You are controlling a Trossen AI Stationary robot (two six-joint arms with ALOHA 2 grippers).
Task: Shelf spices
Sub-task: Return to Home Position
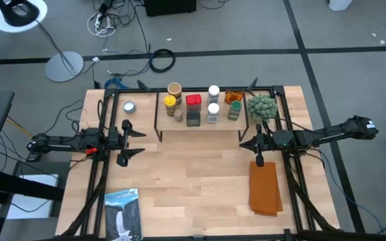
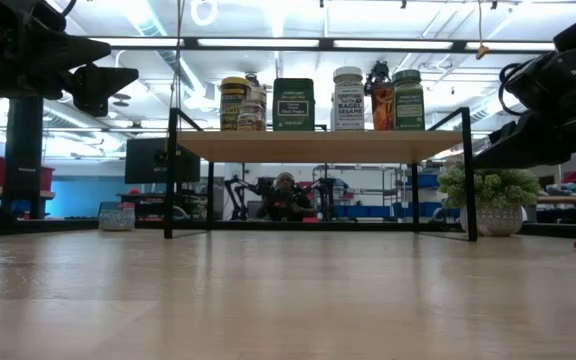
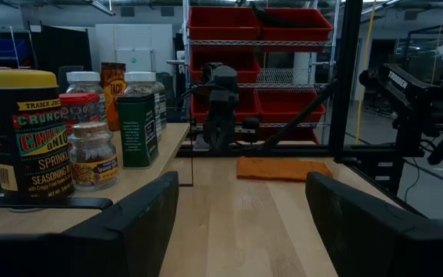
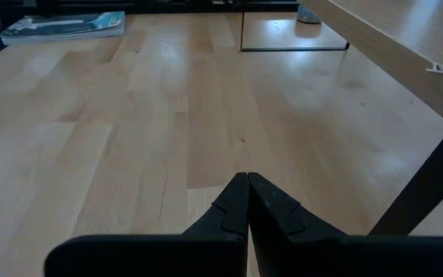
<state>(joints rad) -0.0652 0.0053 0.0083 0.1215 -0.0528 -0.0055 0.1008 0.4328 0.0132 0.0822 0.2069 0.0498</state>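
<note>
The shelf (image 1: 203,132) stands at the table's far middle, its light board (image 2: 318,146) on thin black legs. Several spices (image 1: 193,107) stand in a cluster on top of it (image 2: 293,104). In the left wrist view they include a yellow-lidded jar (image 3: 21,131) and a green tin (image 3: 137,131). One silver-lidded tin (image 1: 128,106) rests on the table left of the shelf. My left gripper (image 1: 137,141) hovers open left of the shelf with nothing between its fingers (image 3: 241,223). My right gripper (image 1: 244,142) hovers shut by the shelf's right legs, above bare table (image 4: 246,185).
A small potted plant (image 1: 262,106) stands right of the shelf. An orange folded cloth (image 1: 265,189) lies at the near right. A blue-and-white booklet (image 1: 123,214) lies at the near left. Bare wood lies between the two grippers.
</note>
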